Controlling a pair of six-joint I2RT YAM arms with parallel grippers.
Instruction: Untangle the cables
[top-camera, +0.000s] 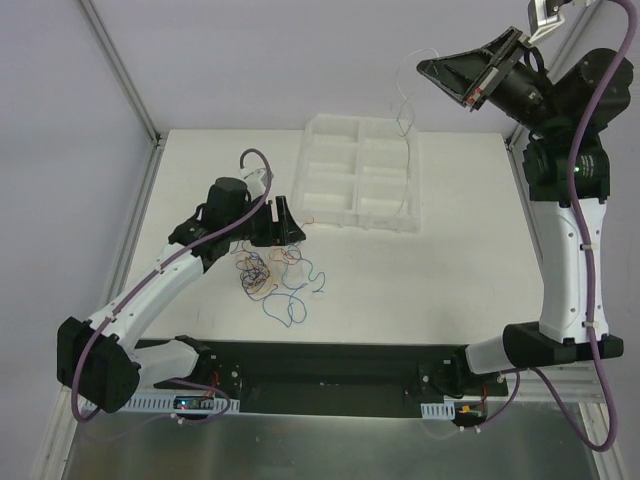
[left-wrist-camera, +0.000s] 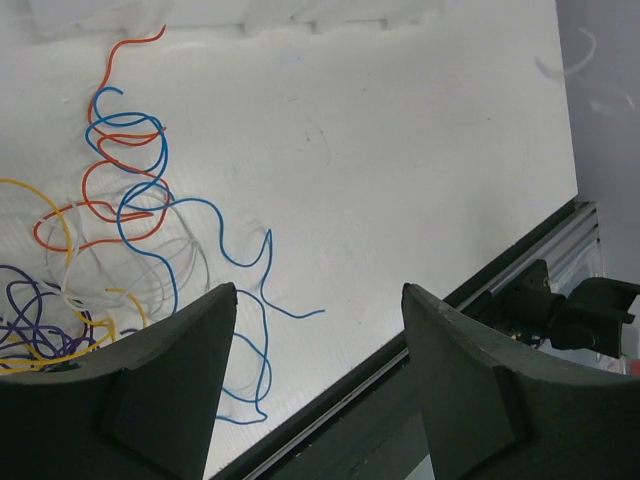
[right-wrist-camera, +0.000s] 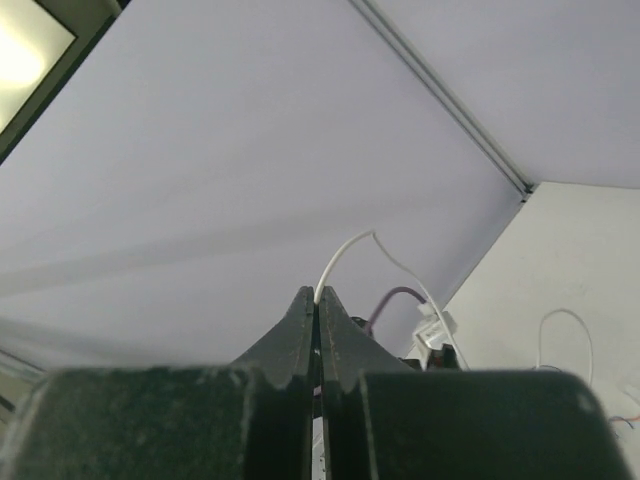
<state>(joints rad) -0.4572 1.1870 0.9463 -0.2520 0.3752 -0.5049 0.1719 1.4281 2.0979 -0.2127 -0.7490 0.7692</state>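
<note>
Sprawling on the table (top-camera: 200, 180) toward its near edge and left of the middle, the cables (top-camera: 268, 277) form one loose knot. In the left wrist view the red strand (left-wrist-camera: 105, 175) and the blue strand (left-wrist-camera: 150, 215) coil through each other. The yellow strand (left-wrist-camera: 60, 215) and the purple strand (left-wrist-camera: 30, 310) bunch up on the left side of that view. The blue one trails a free tail out toward the near edge and runs between the fingers (left-wrist-camera: 170, 400).

The left gripper (top-camera: 284, 228) hangs just on the far side of the knot with its jaws spread apart and nothing between them. From its own camera the bulk of the tangle sits off to the left of the jaws, not centred, so I judge it would have to shift that way before closing on a strand. This arm is clearly the nearer one.

The right gripper (top-camera: 428, 68) is raised high above the far right corner, well apart from the knot. Its jaws are pinched tight on a thin white strand (right-wrist-camera: 345, 248) that droops down to the clear compartment tray (top-camera: 330, 130) near the far edge. Nothing stands between the left gripper and the tangle. The interlocked red and blue loops look likely to drag each other along if one is pulled.
</note>
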